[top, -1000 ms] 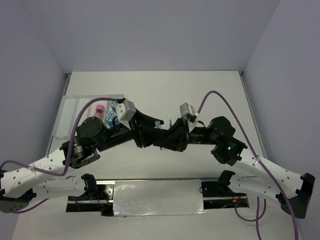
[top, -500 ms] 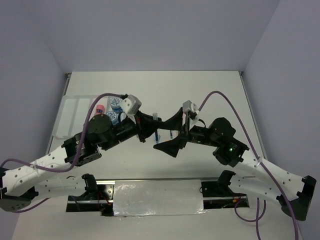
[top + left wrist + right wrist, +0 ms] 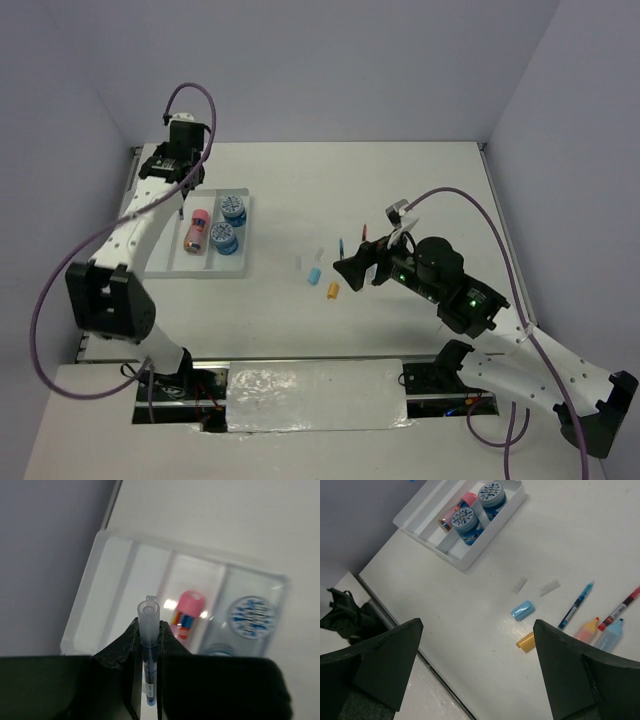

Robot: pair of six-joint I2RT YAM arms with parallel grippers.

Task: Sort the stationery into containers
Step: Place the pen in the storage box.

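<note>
My left gripper (image 3: 149,630) is shut on a thin blue pen (image 3: 149,617) with a clear cap. It hangs above the left compartments of the white tray (image 3: 120,580), at the far left (image 3: 180,192). The tray holds a pink-orange cylinder (image 3: 189,611) and two blue jars with white-patterned lids (image 3: 233,208) (image 3: 223,239). My right gripper (image 3: 480,675) stands open and holds nothing, above the table's middle (image 3: 352,268). Below it lie a light-blue piece (image 3: 522,610), an orange piece (image 3: 526,641), two clear pieces (image 3: 520,584) (image 3: 549,587), another blue pen (image 3: 576,606), a red pen (image 3: 620,609), a peach piece (image 3: 585,629) and a light-blue marker (image 3: 609,635).
The tray's (image 3: 150,225) two left compartments show nothing in them. The table's near edge (image 3: 395,620) runs well clear of my right gripper. Grey walls close in the far and left sides.
Both grippers met at the table's middle. The left one shut on the pen and swung far left over the tray. The right one opened and drew back to the right.
</note>
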